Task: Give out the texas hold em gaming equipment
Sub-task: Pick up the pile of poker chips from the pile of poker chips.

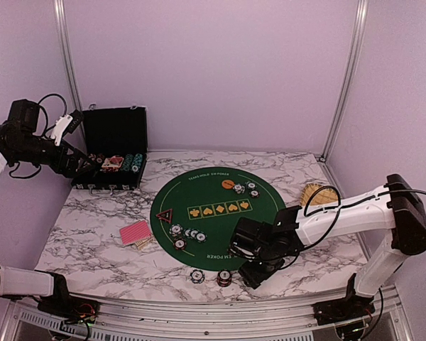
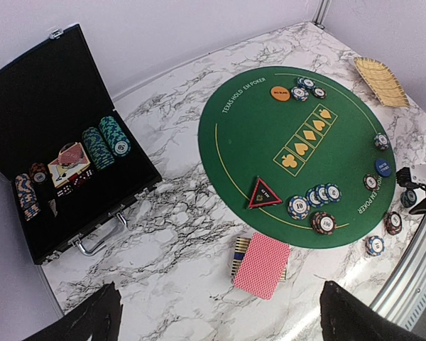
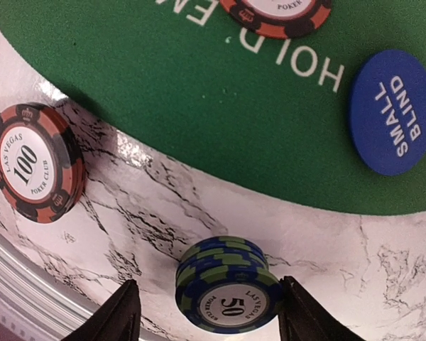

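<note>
Right gripper (image 3: pixel 207 316) hangs low over the near rim of the layout, its two fingers standing either side of a short stack of blue-and-green 50 chips (image 3: pixel 227 295). One finger looks to be against the stack's edge while the other shows a sliver of marble between, so the jaws are spread around the stack and not yet pinching it. The stack sits on the bare marble table (image 3: pixel 383 256), just off the green felt mat (image 3: pixel 163 85), which I take to be a player's spot outside the betting area. Near it, also off the felt, lies a red-and-black 100 stack (image 3: pixel 35 163). The blue small-blind button (image 3: pixel 392 111) rests on the mat's edge, which fits a seat being set up here. Further out, more chips cluster beside the black-red triangle marker (image 2: pixel 264 193), and the red-backed cards (image 2: pixel 261 264) lie on the marble beside the mat. The open case (image 2: pixel 50 106) holds more chips. Left gripper (image 1: pixel 77 163) hovers by that case with fingers wide apart and empty, probably placed to fetch from it.
</note>
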You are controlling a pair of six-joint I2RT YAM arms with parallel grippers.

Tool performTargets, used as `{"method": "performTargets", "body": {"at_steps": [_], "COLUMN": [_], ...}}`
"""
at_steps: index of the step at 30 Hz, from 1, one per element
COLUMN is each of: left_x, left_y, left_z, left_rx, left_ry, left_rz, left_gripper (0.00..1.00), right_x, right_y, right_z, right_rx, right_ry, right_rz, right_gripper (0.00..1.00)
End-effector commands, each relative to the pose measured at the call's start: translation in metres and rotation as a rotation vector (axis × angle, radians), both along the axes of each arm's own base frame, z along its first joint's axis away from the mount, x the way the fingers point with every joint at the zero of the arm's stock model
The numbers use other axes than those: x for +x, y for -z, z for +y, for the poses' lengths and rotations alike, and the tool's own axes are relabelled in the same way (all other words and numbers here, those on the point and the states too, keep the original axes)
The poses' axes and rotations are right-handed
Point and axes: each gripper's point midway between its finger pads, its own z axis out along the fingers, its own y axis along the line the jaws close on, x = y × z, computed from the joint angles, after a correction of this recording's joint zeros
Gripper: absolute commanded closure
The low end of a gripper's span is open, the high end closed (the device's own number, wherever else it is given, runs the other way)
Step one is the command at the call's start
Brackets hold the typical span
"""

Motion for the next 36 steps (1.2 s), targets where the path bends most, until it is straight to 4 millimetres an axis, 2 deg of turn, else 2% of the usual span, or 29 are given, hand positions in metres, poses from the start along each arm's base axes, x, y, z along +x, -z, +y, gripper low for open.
{"method": "performTargets", "body": {"at_steps": [1, 16, 23, 29, 36], "left_x": [-0.008, -0.009, -0.009, -0.009, -0.010], "left_y": [0.003, 0.002, 0.003, 0.002, 0.001], "left_z": [-0.002, -0.002, -0.002, -0.002, -0.002], "left_rx": [-0.001, -0.001, 0.001, 0.001, 0.002], "left_ry": [0.012, 0.011, 0.010, 0.010, 0.011], "left_rz": [0.024, 0.019, 0.021, 0.020, 0.014], "left_gripper": [0.01, 0.01, 0.01, 0.01, 0.01], "right_x": [0.006, 0.011, 0.017, 0.027, 0.049], "right_y": [-0.001, -0.006, -0.020, -0.035, -0.056], "right_z": [0.001, -0.003, -0.003, -0.005, -0.009], "right_rx": [0.006, -0.015, -0.012, -0.010, -0.004], "right_ry": [0.004, 0.000, 0.000, 0.011, 0.032], "right_rz": [-0.015, -0.035, -0.058, -0.088, -0.140], "right_gripper": [0.38, 0.63, 0.72, 0.75, 0.76]}}
